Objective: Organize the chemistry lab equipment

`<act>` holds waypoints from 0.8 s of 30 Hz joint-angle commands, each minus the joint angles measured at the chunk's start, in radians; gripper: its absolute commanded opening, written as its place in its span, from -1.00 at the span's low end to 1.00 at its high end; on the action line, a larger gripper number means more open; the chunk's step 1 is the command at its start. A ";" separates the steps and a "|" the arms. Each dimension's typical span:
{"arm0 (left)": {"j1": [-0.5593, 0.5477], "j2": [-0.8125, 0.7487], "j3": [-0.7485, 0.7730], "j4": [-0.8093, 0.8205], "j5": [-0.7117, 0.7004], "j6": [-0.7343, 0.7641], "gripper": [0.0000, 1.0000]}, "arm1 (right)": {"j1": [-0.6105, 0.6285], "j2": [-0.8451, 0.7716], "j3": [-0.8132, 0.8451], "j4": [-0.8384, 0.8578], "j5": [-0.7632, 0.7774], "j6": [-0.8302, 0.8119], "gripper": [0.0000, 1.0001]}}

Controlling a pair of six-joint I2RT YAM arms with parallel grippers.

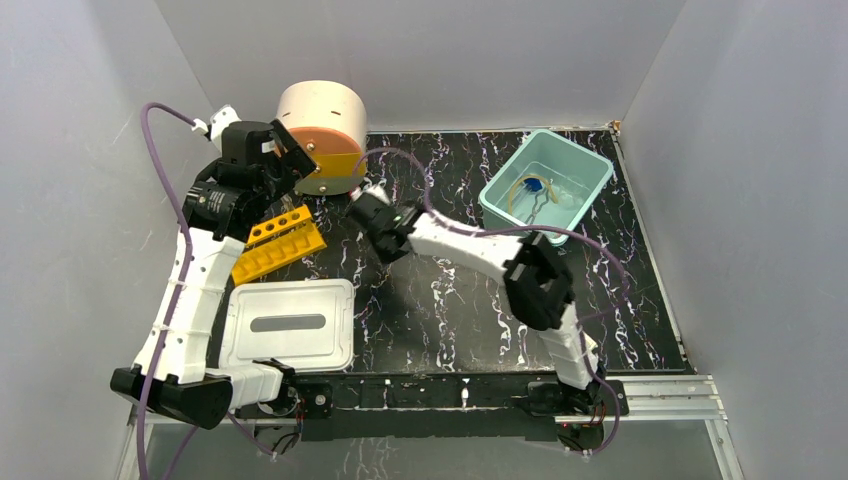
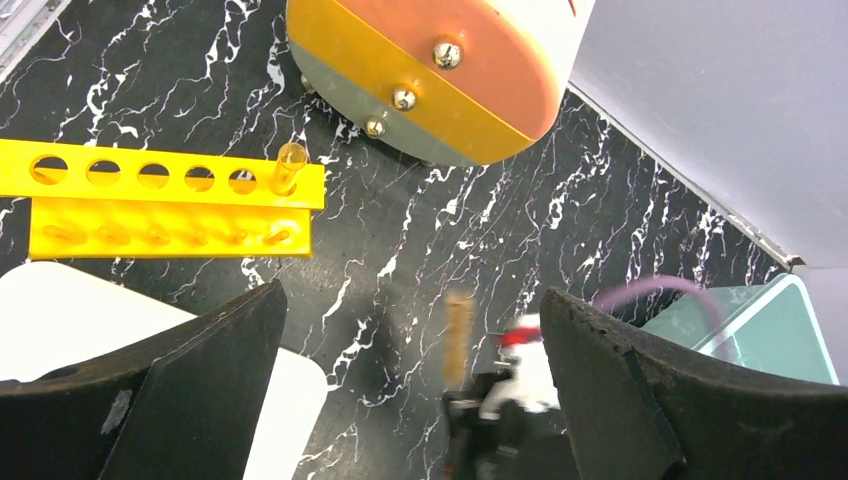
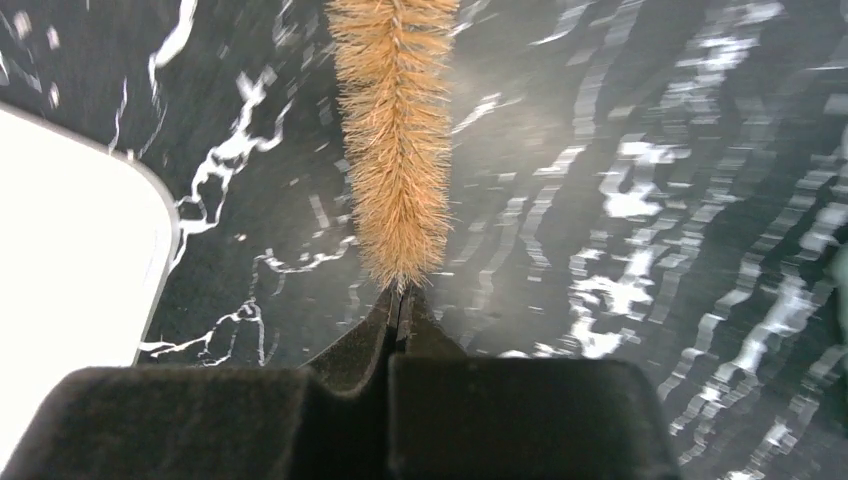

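Note:
My right gripper is shut on the stem of a tan bristle brush, which sticks out ahead of the closed jaws just above the black marbled table. From above, the right gripper is left of centre, near the round device. The left wrist view shows the brush blurred between my left fingers. My left gripper hangs wide open and empty, high over the table by the orange-yellow holed rack. One small clear tube stands in the rack's end hole. An amber hose and a blue-tipped piece lie in the teal bin.
A round peach and yellow device stands at the back left, close to the left gripper. A white lid lies flat at the front left, beside the rack. Grey walls close in the table on three sides.

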 commanded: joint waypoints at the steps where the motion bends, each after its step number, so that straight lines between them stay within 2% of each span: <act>1: 0.005 -0.029 0.034 -0.003 -0.023 0.014 0.97 | -0.102 -0.240 -0.075 0.147 0.133 0.031 -1.00; 6: 0.005 -0.030 0.012 0.010 0.006 0.009 0.97 | -0.237 -0.366 -0.092 0.156 0.182 -0.010 -1.00; 13: 0.005 -0.021 -0.005 0.027 0.055 0.013 0.97 | -0.497 -0.497 -0.158 0.173 0.119 0.024 -1.00; 17: 0.005 -0.018 -0.017 0.035 0.074 0.012 0.97 | -0.621 -0.496 -0.185 0.111 0.078 0.126 -1.00; 24: 0.005 -0.004 -0.021 0.040 0.098 0.010 0.97 | -0.766 -0.423 -0.240 0.144 0.017 0.211 -1.00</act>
